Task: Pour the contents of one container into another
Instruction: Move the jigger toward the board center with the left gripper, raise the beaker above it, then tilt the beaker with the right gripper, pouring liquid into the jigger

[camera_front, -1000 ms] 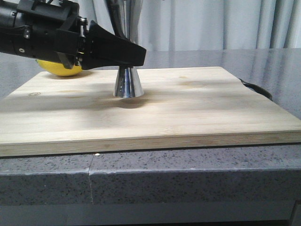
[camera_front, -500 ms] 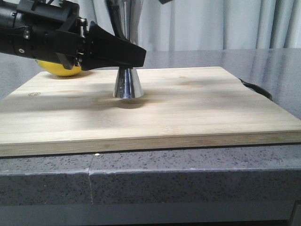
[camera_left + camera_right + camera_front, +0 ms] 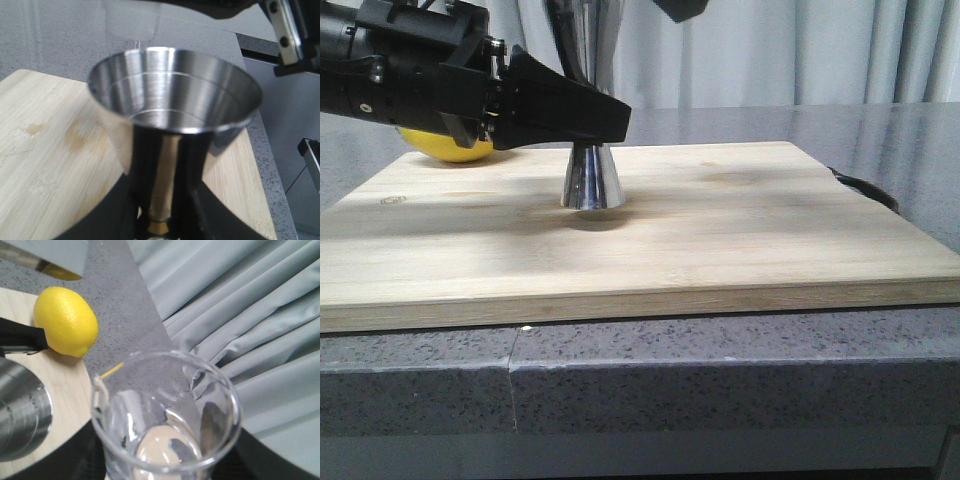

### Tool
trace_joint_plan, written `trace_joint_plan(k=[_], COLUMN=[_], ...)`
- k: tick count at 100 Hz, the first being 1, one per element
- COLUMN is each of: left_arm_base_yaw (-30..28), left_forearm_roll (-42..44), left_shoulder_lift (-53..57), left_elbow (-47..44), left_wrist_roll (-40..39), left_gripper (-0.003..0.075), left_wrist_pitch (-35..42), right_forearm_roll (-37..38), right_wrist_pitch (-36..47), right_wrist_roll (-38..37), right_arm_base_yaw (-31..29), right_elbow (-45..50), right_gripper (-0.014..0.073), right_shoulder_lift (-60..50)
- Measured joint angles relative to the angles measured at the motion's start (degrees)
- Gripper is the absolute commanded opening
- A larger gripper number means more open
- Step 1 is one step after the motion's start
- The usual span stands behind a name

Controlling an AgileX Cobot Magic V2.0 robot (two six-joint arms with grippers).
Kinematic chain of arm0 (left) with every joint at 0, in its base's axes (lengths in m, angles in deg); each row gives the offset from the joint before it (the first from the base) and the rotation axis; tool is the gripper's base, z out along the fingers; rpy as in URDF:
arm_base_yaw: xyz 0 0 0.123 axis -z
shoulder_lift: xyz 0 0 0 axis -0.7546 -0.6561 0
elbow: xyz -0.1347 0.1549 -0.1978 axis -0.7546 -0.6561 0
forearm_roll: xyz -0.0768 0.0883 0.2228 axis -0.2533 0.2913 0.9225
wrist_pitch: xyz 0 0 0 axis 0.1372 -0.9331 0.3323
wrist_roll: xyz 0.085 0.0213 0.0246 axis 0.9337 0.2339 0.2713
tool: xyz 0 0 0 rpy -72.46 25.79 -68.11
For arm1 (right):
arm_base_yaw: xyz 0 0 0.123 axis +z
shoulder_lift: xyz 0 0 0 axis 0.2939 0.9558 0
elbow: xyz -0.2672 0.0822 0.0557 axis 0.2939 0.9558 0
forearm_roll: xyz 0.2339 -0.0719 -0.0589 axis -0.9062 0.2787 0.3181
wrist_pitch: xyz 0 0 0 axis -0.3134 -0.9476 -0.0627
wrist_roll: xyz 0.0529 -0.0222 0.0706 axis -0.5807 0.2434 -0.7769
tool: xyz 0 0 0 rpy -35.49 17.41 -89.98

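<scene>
The steel jigger [image 3: 590, 178] is held upright just above the wooden board [image 3: 740, 230]. My left gripper [image 3: 607, 116] is shut on its narrow waist, just above the gold band [image 3: 159, 228]. The jigger's open cup [image 3: 175, 100] looks empty and shiny in the left wrist view. My right gripper [image 3: 165, 462] is shut on the clear glass beaker [image 3: 165, 415], held high beside the jigger [image 3: 20, 415]. The beaker [image 3: 132, 25] shows faintly just beyond the jigger's rim. In the front view only a dark tip of the right gripper [image 3: 680, 8] shows, and the beaker is out of frame.
A yellow lemon [image 3: 445, 148] lies on the board's far left corner, behind my left gripper. A black cable [image 3: 865, 188] lies by the board's right edge. The grey stone counter [image 3: 720, 370] carries the board, and grey curtains [image 3: 250, 315] hang behind.
A dark part of the right gripper has come down into the top of the front view. The left gripper and jigger have stayed put.
</scene>
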Motion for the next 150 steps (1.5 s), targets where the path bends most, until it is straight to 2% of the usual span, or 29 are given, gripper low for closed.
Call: trace_joint_plan(k=[150], left_arm_base_yaw=[0.7], left_forearm_roll=[1.5], left_shoulder_lift=[0.0], left_elbow=[0.1], left_wrist_roll=[-0.1], left_gripper=[-0.0013], left_wrist_pitch=[0.0], right_forearm_roll=[14.6], right_wrist_pitch=[0.0], right_wrist_roll=[0.0], right_arm_base_yaw=[0.0], right_elbow=[0.0], right_gripper=[0.0218], right_shoulder_lift=[0.0])
